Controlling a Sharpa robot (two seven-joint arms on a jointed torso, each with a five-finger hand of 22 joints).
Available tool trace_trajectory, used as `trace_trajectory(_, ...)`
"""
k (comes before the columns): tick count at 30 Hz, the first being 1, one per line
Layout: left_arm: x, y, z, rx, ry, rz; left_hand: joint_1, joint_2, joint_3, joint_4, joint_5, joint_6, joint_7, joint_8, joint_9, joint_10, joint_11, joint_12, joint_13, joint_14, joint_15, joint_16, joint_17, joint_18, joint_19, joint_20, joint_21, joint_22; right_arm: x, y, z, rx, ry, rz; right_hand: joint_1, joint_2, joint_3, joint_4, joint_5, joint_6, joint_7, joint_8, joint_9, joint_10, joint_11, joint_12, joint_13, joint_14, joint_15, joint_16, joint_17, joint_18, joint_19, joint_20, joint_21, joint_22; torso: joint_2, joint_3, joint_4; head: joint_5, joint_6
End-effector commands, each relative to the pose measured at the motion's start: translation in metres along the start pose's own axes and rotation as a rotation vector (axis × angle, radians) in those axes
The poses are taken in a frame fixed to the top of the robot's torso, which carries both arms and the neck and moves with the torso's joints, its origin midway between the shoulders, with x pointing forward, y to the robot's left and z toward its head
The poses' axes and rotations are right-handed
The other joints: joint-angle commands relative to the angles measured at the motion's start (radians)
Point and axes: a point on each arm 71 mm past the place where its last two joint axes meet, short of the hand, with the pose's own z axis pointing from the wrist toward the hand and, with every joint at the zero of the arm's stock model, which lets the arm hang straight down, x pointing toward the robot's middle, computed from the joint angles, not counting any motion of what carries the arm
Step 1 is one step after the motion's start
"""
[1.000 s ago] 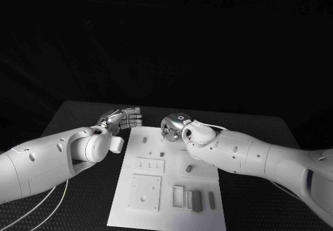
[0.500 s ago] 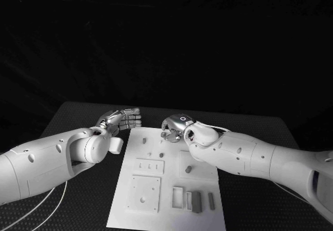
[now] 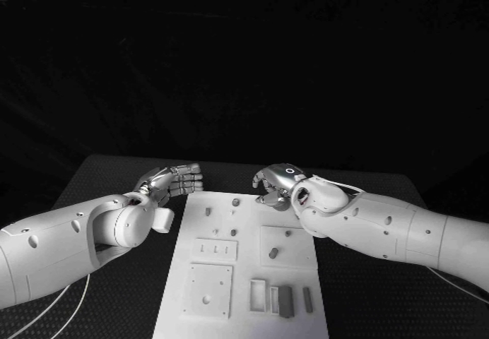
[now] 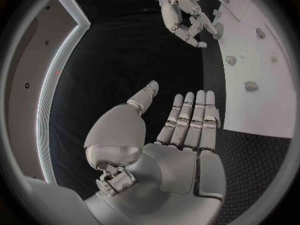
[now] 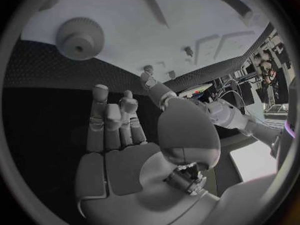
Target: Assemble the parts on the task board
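White task board (image 3: 244,282) lies between both hands (fingers apart, empty).

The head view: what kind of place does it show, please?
Probably a robotics lab test bench: a white task board with small parts lies on a black table, and two white robot arms end in the left hand and right hand.

White task board (image 3: 244,311) on black table (image 3: 112,176)

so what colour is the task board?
White; the task board shows best in the head view.
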Motion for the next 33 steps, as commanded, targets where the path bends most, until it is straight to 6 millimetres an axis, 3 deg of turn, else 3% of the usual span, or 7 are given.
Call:
trace_trajectory(1,0.007,-0.004,-0.001,0.041,0.077,-0.01,-0.007,0.001,0.001,-0.006,0.003,0.006,0.018,-0.004,-0.001,0.008,-0.002,-0.001,0.0,0.001,0.007,-0.004,-0.001,0.013,0.004,0.001,-0.007,-0.001,-0.002,-0.01,-0.006,-0.009,0.026,0.014,0.0,-0.011,0.005,0.002,0.0,-0.041,0.033,-0.004,-0.002,-0.003,0.005,-0.002,-0.002,0.0,0.005,0.003,-0.001,0.007,-0.004,0.006,-0.005,0.015,0.003,0.0001,-0.0074,0.003,0.005)
trace_trajectory(11,0.0,-0.004,-0.003,0.045,0.072,-0.005,-0.006,0.005,0.001,-0.007,0.004,0.009,0.016,-0.003,0.0,0.011,-0.003,-0.001,0.0,0.001,0.006,-0.004,-0.002,0.013,0.004,0.001,-0.008,-0.001,-0.005,-0.036,-0.024,0.014,0.079,0.036,-0.006,-0.02,0.01,0.007,0.0,-0.039,0.034,-0.004,-0.003,-0.007,0.006,-0.002,-0.003,-0.005,0.007,0.002,-0.004,0.007,-0.008,0.009,-0.007,0.015,0.002,0.0014,-0.002,-0.001,0.003)
trace_trajectory(16,0.0,-0.004,-0.003,0.044,0.072,-0.005,-0.006,0.005,0.001,-0.007,0.004,0.01,0.016,-0.003,0.0,0.011,-0.003,-0.001,0.0,0.001,0.006,-0.004,-0.002,0.013,0.004,0.001,-0.008,-0.001,-0.002,-0.045,-0.024,0.035,0.099,0.04,-0.016,-0.034,0.014,0.016,0.0,-0.055,0.039,-0.013,-0.008,-0.011,0.01,-0.001,-0.003,-0.008,0.01,0.003,-0.006,0.007,-0.009,0.011,-0.009,0.015,0.002,-0.0004,-0.0033,-0.002,0.004)
trace_trajectory(19,0.0,-0.004,-0.003,0.043,0.073,-0.005,-0.006,0.005,0.001,-0.007,0.004,0.01,0.016,-0.003,0.0,0.011,-0.003,-0.001,0.0,0.001,0.006,-0.004,-0.002,0.013,0.004,0.001,-0.008,-0.001,-0.001,-0.051,-0.022,0.036,0.104,0.054,-0.018,-0.042,0.022,0.025,0.0,-0.072,0.042,-0.023,-0.014,-0.014,0.014,0.002,-0.003,-0.01,0.014,0.005,-0.007,0.007,-0.01,0.011,-0.009,0.015,0.003,0.0005,-0.0047,-0.002,0.005)
trace_trajectory(33,0.001,-0.004,-0.003,0.042,0.075,-0.006,-0.006,0.007,0.001,-0.007,0.004,0.008,0.019,-0.005,-0.002,0.009,0.0,-0.004,-0.001,0.001,0.007,-0.005,-0.003,0.013,0.004,0.001,-0.009,-0.001,0.009,-0.065,-0.018,0.072,0.134,0.058,-0.015,-0.042,0.031,0.031,0.0,-0.091,0.049,-0.032,-0.019,-0.02,0.02,0.006,-0.002,-0.015,0.02,0.008,-0.009,0.007,-0.012,0.012,-0.009,0.017,0.002,0.0,-0.0036,-0.003,0.003)
